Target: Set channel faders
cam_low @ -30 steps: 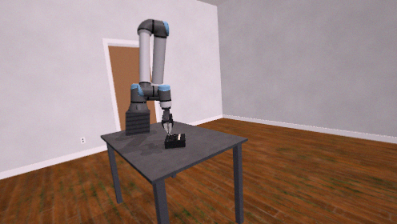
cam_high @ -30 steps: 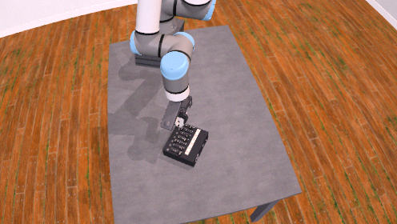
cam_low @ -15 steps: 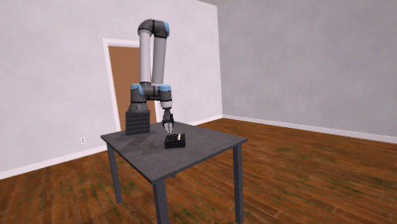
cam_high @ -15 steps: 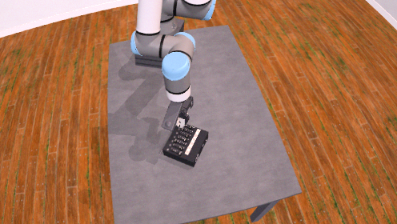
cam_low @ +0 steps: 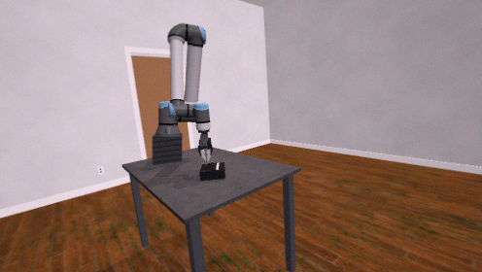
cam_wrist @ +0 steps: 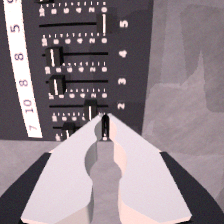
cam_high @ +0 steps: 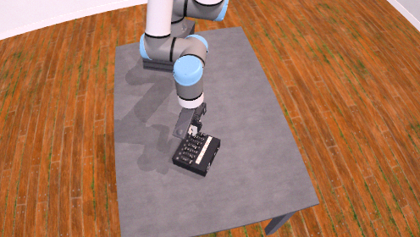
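One grey table [cam_low: 253, 175], wood floor [cam_low: 379, 214], white walls, lighting desk [cam_high: 196, 155], end effector [cam_wrist: 104, 131] closed, holding nothing.

Desk [cam_high: 196, 155] alone mid-table [cam_high: 254, 106]; open approach all sides.

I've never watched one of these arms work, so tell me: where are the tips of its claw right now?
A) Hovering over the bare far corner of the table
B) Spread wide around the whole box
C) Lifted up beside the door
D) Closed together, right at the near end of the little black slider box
D: in the wrist view the gripper has its jaws together, with nothing between them, at the edge of the lighting desk.
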`<action>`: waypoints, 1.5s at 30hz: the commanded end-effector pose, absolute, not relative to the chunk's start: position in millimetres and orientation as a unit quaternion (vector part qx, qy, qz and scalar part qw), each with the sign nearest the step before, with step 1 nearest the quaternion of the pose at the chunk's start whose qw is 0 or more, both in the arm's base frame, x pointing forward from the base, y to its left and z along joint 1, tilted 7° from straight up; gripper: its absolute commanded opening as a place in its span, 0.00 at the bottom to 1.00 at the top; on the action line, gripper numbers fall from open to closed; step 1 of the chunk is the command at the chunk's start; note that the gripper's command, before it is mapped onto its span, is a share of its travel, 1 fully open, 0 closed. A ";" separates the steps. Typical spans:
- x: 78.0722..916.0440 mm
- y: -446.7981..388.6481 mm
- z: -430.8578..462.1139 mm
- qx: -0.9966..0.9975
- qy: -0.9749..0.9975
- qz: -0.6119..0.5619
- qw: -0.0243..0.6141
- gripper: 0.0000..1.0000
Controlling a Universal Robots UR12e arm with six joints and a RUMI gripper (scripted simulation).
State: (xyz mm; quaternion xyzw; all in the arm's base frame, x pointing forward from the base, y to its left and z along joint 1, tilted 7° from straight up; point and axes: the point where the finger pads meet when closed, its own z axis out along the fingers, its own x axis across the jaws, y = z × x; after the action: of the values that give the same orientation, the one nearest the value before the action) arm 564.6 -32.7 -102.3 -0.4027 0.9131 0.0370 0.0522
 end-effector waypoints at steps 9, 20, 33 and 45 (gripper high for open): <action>572.9 -26.4 -100.7 -0.403 0.913 0.036 0.053 0.00; 576.7 -22.4 -100.0 -0.403 0.913 0.036 0.053 0.00; 580.8 -17.8 -99.2 -0.403 0.913 0.036 0.053 0.00; 584.6 -13.7 -98.5 -0.403 0.913 0.036 0.053 0.00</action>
State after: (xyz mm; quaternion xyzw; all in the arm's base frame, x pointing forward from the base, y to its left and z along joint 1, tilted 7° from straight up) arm 580.0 -15.8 -99.5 -0.4026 0.9131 0.0370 0.0522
